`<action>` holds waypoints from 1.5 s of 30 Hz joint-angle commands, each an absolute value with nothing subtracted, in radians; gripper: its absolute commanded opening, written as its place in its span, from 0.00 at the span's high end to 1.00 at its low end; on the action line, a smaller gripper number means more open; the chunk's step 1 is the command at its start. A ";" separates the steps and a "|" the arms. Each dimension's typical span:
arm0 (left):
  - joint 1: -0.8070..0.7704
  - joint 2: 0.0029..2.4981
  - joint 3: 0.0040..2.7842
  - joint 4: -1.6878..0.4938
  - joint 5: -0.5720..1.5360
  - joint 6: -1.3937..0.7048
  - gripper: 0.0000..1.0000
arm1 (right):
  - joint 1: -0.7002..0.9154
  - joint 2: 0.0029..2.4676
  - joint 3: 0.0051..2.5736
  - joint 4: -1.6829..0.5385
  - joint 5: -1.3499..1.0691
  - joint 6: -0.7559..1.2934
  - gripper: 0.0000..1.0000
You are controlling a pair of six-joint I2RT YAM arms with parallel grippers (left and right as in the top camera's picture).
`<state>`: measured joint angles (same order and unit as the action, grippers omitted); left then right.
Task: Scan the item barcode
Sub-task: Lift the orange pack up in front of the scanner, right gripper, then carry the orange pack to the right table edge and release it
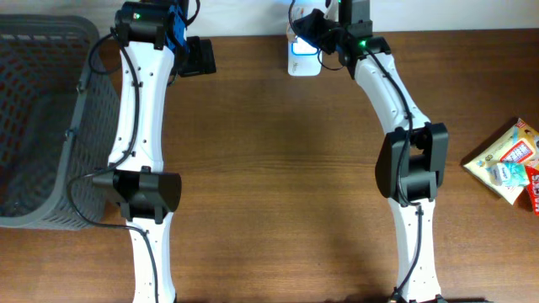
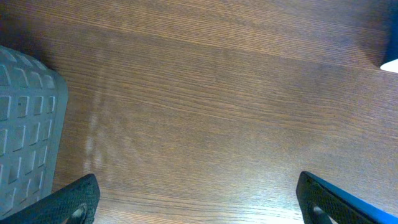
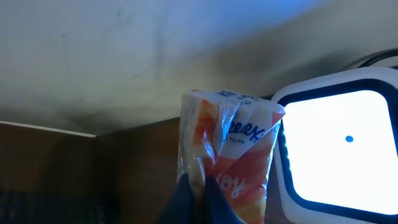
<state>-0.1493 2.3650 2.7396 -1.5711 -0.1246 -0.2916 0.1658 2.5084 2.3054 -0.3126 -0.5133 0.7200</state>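
Observation:
The item is an orange-and-white Kleenex tissue pack [image 3: 233,149] in clear wrap, and my right gripper [image 3: 200,193] is shut on its lower edge. It is held upright just left of the scanner [image 3: 336,149], whose white window glows brightly. From overhead, the right gripper [image 1: 305,32] sits at the table's far edge over the lit scanner [image 1: 303,61], with the pack mostly hidden by the arm. My left gripper [image 2: 196,186] is open over bare wood with nothing between its fingers; overhead it [image 1: 198,57] hangs at the far left beside the basket.
A grey mesh basket [image 1: 42,126] takes up the left side, and its corner [image 2: 28,124] shows in the left wrist view. Several snack packets [image 1: 509,160] lie at the right edge. The brown wooden table [image 1: 278,168] lies between the arms.

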 commanded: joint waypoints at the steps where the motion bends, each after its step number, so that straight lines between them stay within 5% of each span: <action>1: -0.150 2.356 2.744 -1.573 -0.136 -0.283 0.01 | 0.132 2.505 2.314 -0.332 -0.556 0.727 0.96; 10: -0.150 2.356 2.744 -1.573 -0.136 -0.283 0.01 | 0.051 2.295 2.323 -0.762 -0.216 0.572 0.96; 23: -0.150 2.356 2.744 -1.573 -0.136 -0.283 0.01 | -0.218 2.164 2.261 -1.467 0.507 0.729 0.96; 30: -0.150 2.356 2.744 -1.573 -0.136 -0.283 0.01 | -0.476 2.167 1.991 -1.415 0.427 0.794 0.96; 32: -0.150 2.356 2.744 -1.573 -0.136 -0.283 0.01 | -0.534 2.166 1.979 -1.408 0.373 0.780 0.74; 34: -0.150 2.356 2.744 -1.573 -0.136 -0.283 0.01 | -0.573 2.164 1.984 -1.389 0.316 0.690 0.24; 36: -0.150 2.356 2.744 -1.573 -0.136 -0.283 0.01 | -0.607 2.164 2.002 -1.383 0.239 0.577 0.01; 45: -0.150 2.356 2.744 -1.573 -0.136 -0.283 0.01 | -0.641 2.007 2.082 -1.476 0.137 0.554 0.02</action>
<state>-0.1493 2.3650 2.7396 -1.5715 -0.1246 -0.2913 -0.6399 2.1525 2.0445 -1.4586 0.2100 0.5716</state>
